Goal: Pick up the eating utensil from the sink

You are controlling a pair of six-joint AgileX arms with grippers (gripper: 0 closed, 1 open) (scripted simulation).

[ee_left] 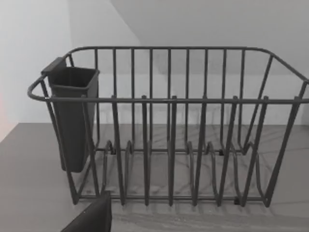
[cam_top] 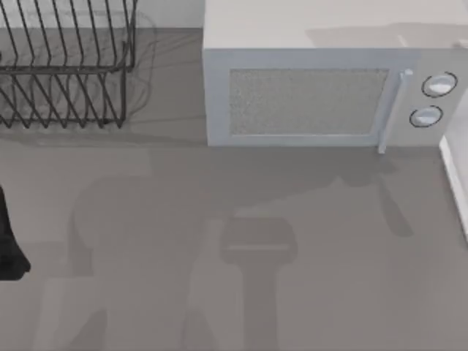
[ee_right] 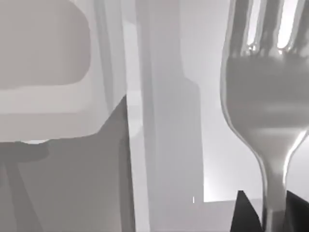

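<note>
**Ana:** At the far left edge of the top view, what is that dark shape?

**Ben:** That is my left arm, parked low at the table's left side. Its gripper's fingers I cannot judge; the left wrist view shows just one dark corner of the left gripper at the edge, so whether its jaws are apart or together I cannot tell.

**Ana:** And ahead of it?

**Ben:** A black wire dish rack stands on the grey table at the back left. In the left wrist view the rack is upright, and a dark cutlery cup hangs on the rack's end wall.

**Ana:** Moving to the right?

**Ben:** A white microwave sits at the back, door shut, with a vertical handle and two round knobs, one above the other, at its right end. Soft shadows lie on the table before it.

**Ana:** Where is the fork?

**Ben:** Close up in the right wrist view. The shiny fork stands upright, tines away from the camera, and its thin handle runs down between the two dark fingertips of the right gripper, whose jaws are clamped on that handle. Pale white surfaces lie behind it. A white edge shows at the far right of the top view.
</note>
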